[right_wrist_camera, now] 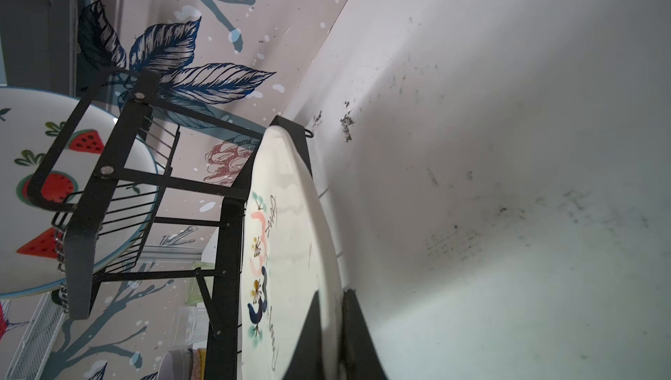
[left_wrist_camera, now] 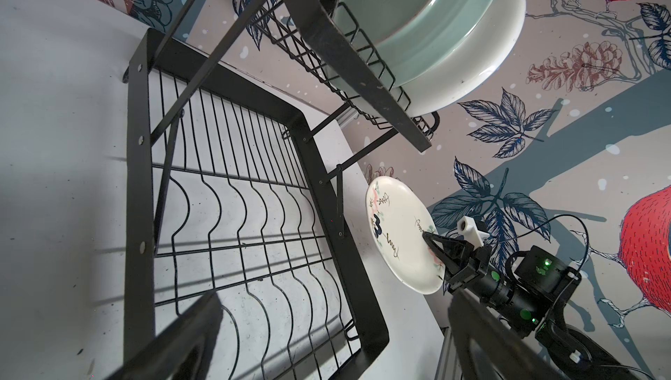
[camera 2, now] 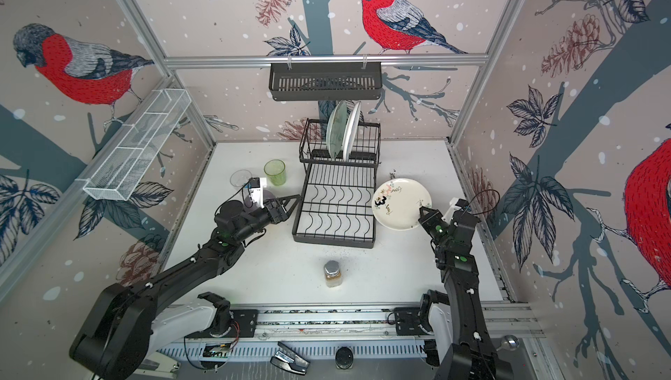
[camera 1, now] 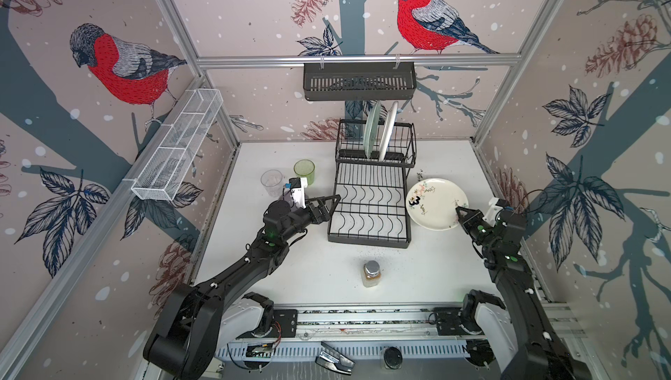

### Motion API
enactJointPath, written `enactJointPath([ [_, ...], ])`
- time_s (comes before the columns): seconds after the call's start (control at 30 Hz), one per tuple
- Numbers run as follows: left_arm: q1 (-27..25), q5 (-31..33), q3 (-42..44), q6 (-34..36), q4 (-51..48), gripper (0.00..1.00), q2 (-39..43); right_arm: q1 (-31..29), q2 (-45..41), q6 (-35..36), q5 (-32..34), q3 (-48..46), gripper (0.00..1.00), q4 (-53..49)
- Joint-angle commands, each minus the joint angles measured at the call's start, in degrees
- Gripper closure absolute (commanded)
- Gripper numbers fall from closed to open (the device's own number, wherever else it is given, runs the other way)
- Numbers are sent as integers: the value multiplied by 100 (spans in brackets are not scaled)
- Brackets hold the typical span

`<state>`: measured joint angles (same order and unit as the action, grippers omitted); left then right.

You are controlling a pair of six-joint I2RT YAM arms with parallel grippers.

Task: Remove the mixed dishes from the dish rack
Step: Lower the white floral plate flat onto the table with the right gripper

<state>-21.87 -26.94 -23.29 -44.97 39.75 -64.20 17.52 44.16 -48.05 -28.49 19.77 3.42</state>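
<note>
The right gripper (camera 1: 458, 211) is pinched tight on the rim of a cream round ceramic plate with painted scribbles (camera 1: 434, 202), tilted right of the black wire two-level dish rack (camera 1: 368, 242). The left gripper (camera 1: 326, 206) gapes empty at the rack's left edge. A pale green plate (camera 1: 372, 129) and a white plate (camera 1: 387, 131) stand upright in its upper tier. Dark grit flecks the white tabletop (camera 1: 319, 262); bullfinch wallpaper (camera 1: 254, 15) covers the walls.

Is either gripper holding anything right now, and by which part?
The right gripper pinches the patterned plate by its rim, on the side away from the rack. The left gripper is open, holding nothing.
</note>
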Motion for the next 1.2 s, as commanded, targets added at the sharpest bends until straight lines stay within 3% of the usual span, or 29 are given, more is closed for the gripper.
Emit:
enactJointPath([
  [0.0,7,-66,0,85,229,2,7,288,-28,14,-174,-8,100,282],
  [0.3,7,-31,-1,94,208,2,-12,751,312,-43,-8,-135,100,119],
  [1.07,7,-39,-29,111,186,2,-108,727,1270,32,793,-316,100,220],
  [1.17,7,-33,-34,111,196,2,-126,718,1287,42,816,-307,88,220],
])
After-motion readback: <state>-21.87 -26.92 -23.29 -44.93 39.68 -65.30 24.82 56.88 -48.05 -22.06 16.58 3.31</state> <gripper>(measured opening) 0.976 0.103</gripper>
